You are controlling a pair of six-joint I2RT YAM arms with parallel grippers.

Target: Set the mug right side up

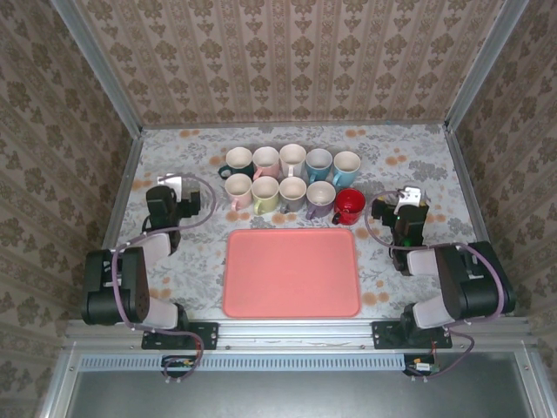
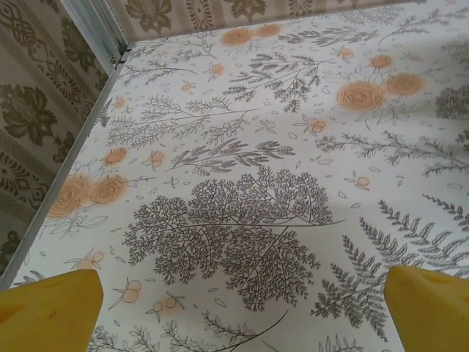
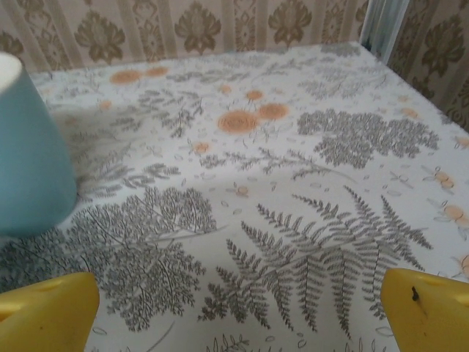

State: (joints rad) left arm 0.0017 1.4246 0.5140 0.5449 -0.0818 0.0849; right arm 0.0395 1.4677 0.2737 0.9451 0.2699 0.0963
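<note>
Left claw (image 1: 172,181): seen left of the pink tray (image 1: 291,272), level with its far-left corner and well apart from the mugs. Jaws are spread wide and nothing is gripped.
Left fingertips (image 2: 47,312): yellow, seen at both lower corners of the left wrist view, with bare floral table (image 2: 242,183) between them.
Tray: laid flat at the near-middle of the table, between the two arms, with nothing on it.
Back row (image 1: 292,159): five mugs are lined up well behind the tray's far edge, openings up.
Front row (image 1: 292,192): four upright mugs are set just behind the tray's far edge, with pale insides showing.
Red mug (image 1: 350,205): placed at the right end of the front row, just behind the tray's far-right corner. It is upright and sits just beside the lilac mug (image 1: 319,197).
Right claw (image 1: 409,198): seen right of the tray's far-right corner, near the red mug but apart from it. Jaws are spread wide and nothing is gripped.
Right fingertips (image 3: 44,312): yellow, seen low in the right wrist view, with a teal mug (image 3: 29,147) at the left edge.
</note>
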